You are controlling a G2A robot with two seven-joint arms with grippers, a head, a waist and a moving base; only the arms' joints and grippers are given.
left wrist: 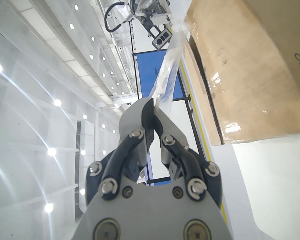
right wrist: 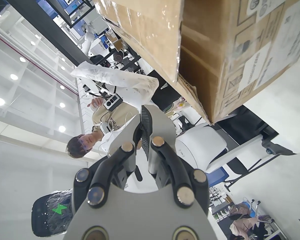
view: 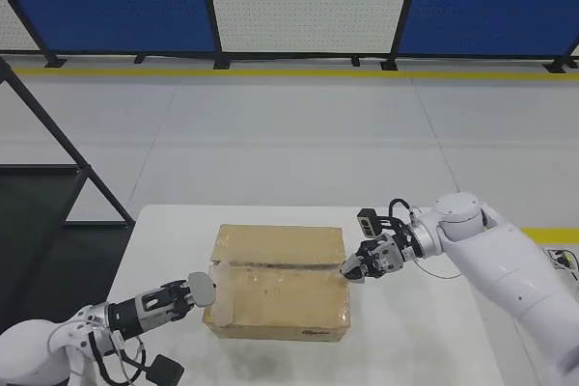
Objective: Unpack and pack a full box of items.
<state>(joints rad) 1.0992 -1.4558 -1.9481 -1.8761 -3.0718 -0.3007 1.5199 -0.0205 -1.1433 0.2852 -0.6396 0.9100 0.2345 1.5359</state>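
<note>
A closed brown cardboard box (view: 280,289) sits in the middle of the white table (view: 415,333). A strip of clear packing tape (left wrist: 170,61) is lifted off the box top and stretches between both grippers. My left gripper (view: 202,288) is at the box's left end, shut on one end of the strip (left wrist: 153,108). My right gripper (view: 353,270) is at the box's right end, shut on the crumpled other end of the tape (right wrist: 110,76). The left wrist view shows the box (left wrist: 252,63) alongside and the right gripper (left wrist: 170,22) far off.
A black metal frame (view: 48,174) stands off the table's left side. Blue partition panels (view: 125,24) line the back of the room. Bare table surface lies to the right of the box and in front of it.
</note>
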